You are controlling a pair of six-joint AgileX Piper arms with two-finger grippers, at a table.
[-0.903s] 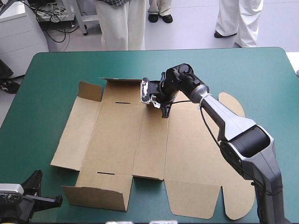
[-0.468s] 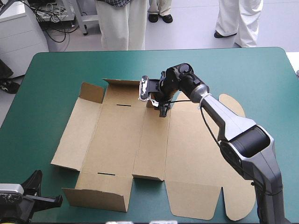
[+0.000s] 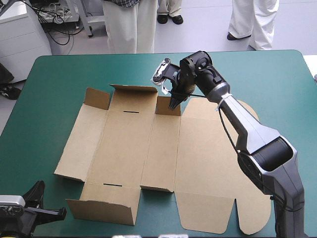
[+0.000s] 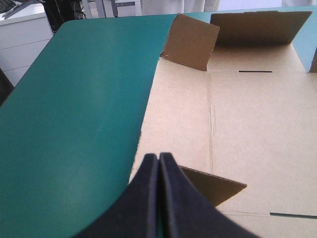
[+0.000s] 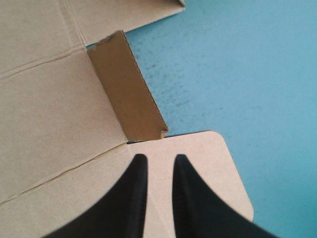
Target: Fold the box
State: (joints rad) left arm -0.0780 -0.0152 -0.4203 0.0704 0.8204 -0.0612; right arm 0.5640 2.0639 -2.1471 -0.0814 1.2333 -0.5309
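Two black-fingered hands over a teal-green tabletop [image 3: 277, 84] — left hand [image 4: 158, 156] at the near left corner, fingers pressed together and empty, brown box [image 3: 198, 158] spread mostly flat mid-tabletop, edge flaps raised, right hand [image 3: 173, 103] at its far edge beside a small upright flap [image 5: 130, 89] — fingers narrowly parted, gripping nothing

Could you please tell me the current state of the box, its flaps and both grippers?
box: mostly flat on the teal-green cover
far wall: raised
near wall: raised
right gripper: slightly open, empty
small flap ahead of it: upright
left gripper: shut, empty
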